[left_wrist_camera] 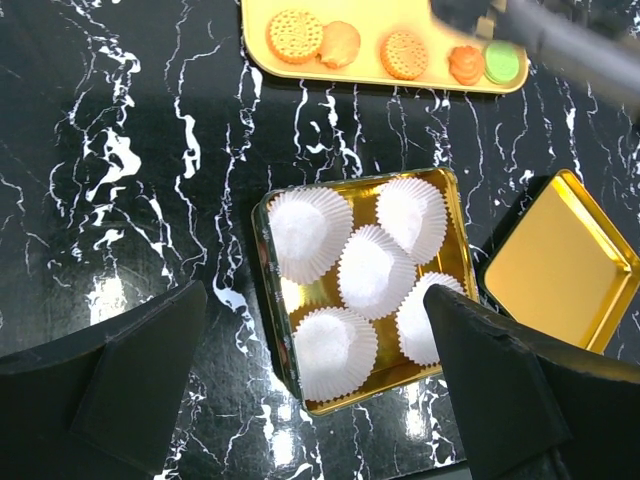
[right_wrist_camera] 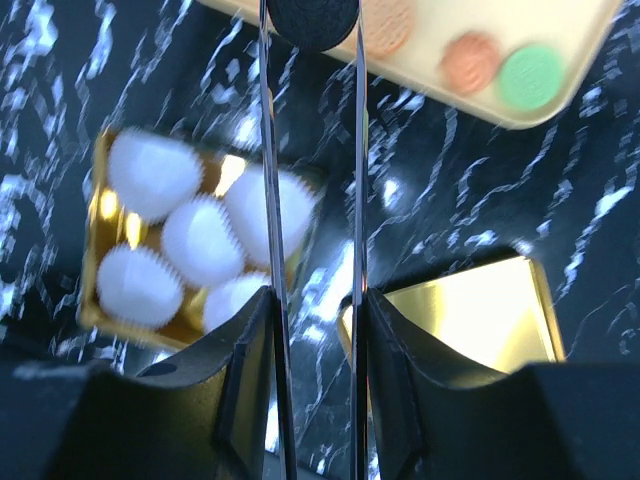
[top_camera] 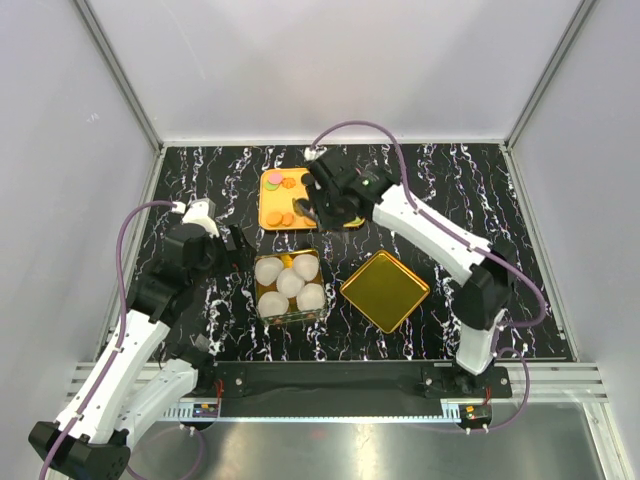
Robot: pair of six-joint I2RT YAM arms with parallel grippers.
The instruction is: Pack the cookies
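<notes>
With its arm stretched out, the right pincer [right_wrist_camera: 311,30] clamps a black cookie [right_wrist_camera: 312,12] by the tray [right_wrist_camera: 560,60] ahead; the left pincer [left_wrist_camera: 312,300] hangs open over the tin [left_wrist_camera: 264,262].

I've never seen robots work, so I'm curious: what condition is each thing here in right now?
Gold tin: open.
Paper cups: five, empty, sitting in the tin.
Lid: off, lying beside the tin.
Yellow tray: carries loose cookies, lying flat.
Right gripper: shut on a black cookie.
Black cookie: gripped by its edges.
Left gripper: open, empty.
</notes>
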